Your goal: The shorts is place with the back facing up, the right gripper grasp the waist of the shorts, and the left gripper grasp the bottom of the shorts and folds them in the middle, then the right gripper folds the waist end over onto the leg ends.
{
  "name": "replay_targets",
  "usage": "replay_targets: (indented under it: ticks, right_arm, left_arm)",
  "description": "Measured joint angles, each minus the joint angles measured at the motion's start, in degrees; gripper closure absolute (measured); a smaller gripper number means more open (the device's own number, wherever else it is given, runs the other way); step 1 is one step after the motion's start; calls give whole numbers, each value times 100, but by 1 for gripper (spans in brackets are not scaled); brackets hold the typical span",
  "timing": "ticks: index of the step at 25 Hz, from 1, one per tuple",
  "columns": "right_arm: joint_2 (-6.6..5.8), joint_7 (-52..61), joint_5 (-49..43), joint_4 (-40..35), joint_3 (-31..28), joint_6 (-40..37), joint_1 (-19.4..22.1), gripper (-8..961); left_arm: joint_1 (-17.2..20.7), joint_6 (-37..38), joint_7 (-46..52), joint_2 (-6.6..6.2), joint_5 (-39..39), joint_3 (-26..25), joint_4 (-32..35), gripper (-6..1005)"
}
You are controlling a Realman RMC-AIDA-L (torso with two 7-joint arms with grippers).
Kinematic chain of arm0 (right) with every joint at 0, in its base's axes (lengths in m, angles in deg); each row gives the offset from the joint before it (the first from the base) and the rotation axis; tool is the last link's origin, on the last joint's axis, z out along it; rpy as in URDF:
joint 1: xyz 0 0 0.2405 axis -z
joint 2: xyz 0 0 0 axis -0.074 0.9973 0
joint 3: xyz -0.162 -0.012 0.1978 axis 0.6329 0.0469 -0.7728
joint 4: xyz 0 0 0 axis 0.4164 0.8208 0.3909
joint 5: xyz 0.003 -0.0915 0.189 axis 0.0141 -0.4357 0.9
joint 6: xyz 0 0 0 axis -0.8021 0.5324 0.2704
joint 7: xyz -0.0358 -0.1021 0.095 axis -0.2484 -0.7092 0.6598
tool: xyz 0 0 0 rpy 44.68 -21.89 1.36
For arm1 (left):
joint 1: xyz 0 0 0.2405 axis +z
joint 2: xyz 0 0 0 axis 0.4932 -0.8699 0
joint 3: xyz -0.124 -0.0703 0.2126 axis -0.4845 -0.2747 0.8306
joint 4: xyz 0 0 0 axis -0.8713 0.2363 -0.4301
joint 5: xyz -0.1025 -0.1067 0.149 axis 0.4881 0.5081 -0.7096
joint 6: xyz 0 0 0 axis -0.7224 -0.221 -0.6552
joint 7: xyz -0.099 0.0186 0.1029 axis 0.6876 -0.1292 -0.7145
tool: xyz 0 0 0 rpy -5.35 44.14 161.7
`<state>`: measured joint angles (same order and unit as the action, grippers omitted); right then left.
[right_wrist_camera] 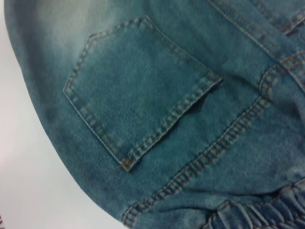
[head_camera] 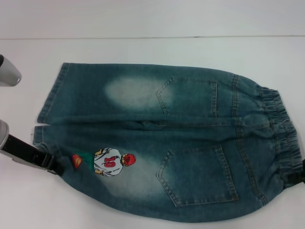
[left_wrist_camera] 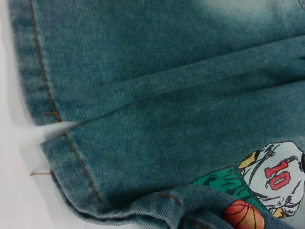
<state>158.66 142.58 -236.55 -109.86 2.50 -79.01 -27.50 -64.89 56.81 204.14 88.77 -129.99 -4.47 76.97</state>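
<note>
- One white table (head_camera: 143, 50) carries everything; it fills the head view from edge to edge.
- One pair of shorts (head_camera: 190, 143) lies flat on the table, back side up, waist toward the robot's right and legs toward its left.
- Two legs lie side by side, touching along the middle seam; each has a pale bleached patch.
- Two back pockets (head_camera: 198, 176) show in the head view; the right wrist view shows only one whole, with its orange stitching, just beside the gathered waist (head_camera: 281, 129).
- Two leg hems (head_camera: 50, 95) sit at the left end; the left wrist view shows them closely, with a narrow gap of table between, and the nearer hem lifted and rumpled.
- One cartoon player numbered 10 (head_camera: 110, 162) is printed on the nearer leg, next to a basketball.
- The left hand (head_camera: 53, 165) is at the nearer leg's hem corner; its fingers are nearly shut, gripping the cloth.
- The right hand (head_camera: 299, 174) is at the waist's near corner, mostly out of view; its fingers cannot be made out.
</note>
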Motion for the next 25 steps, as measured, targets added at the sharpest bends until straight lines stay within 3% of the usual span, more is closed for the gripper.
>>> replay_targets:
  ticks: [6, 15, 21, 25]
  right_arm:
    - [-62, -196, 611, 46, -499, 87, 149, 902]
    - [-35, -115, 1472, 514, -1137, 587, 237, 902]
    - [-184, -10, 1912, 563, -1617, 579, 324, 902]
    - [-361, 114, 2015, 776, -1807, 767, 317, 902]
  left_arm:
    - [65, -244, -65, -1, 109, -22, -28, 928]
    - [82, -886, -169, -95, 471, -385, 7, 929]
    - [7, -1193, -189, -185, 638, -530, 151, 928]
    - [-102, -1440, -192, -214, 726, -544, 112, 929]
